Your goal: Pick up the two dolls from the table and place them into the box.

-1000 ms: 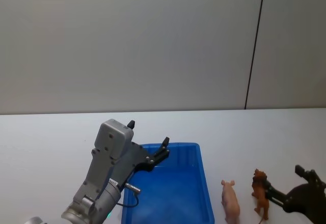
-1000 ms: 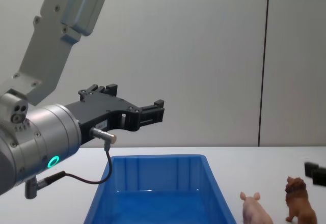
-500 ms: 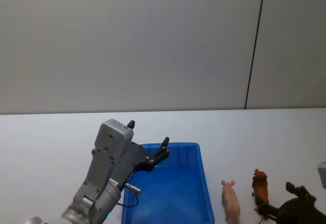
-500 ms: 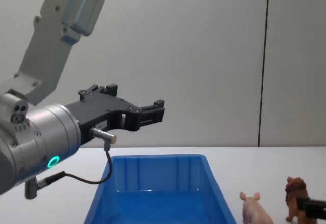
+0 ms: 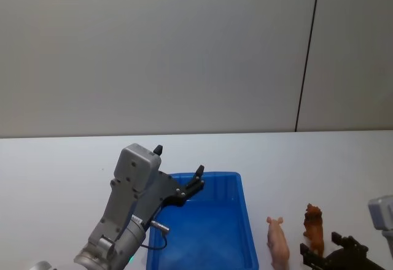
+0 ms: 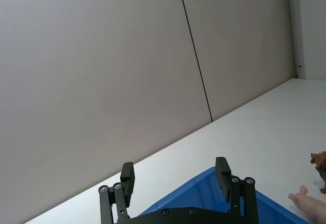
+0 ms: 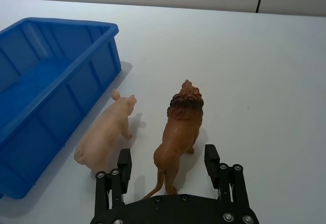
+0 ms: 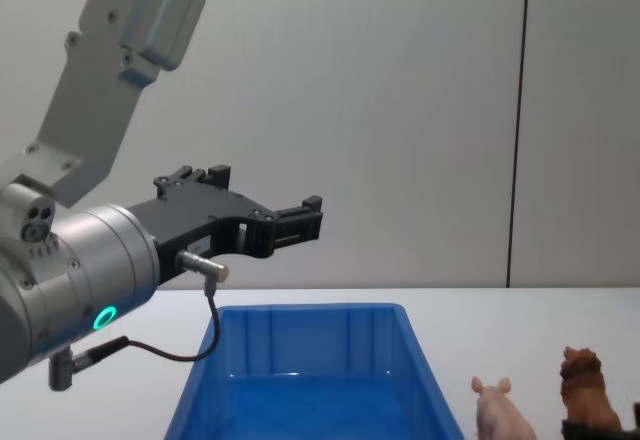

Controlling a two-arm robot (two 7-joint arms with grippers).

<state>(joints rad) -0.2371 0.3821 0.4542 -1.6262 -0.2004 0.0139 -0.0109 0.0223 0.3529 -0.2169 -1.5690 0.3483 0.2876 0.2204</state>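
Right gripper (image 7: 168, 162) sits low behind the lion (image 7: 179, 132), jaws open, one either side of its tail end. Pig (image 7: 104, 135) stands just beside it, near the blue box (image 7: 61, 24) wall. Open table (image 7: 265, 81) lies on the lion's far side. Left gripper (image 6: 174, 169) hovers over the box, jaws apart.

No lettering, brand, number or sign is legible on anything here (the blue box (image 5: 248, 221) has plain walls). A small pale tag (image 5: 136, 221) on the left arm (image 5: 120, 208) may carry print, but it is too small to read.

The white table (image 5: 55, 172) carries the blue box (image 5: 209, 175), the pig (image 5: 277, 243) and lion (image 5: 314, 231) standing beside it.
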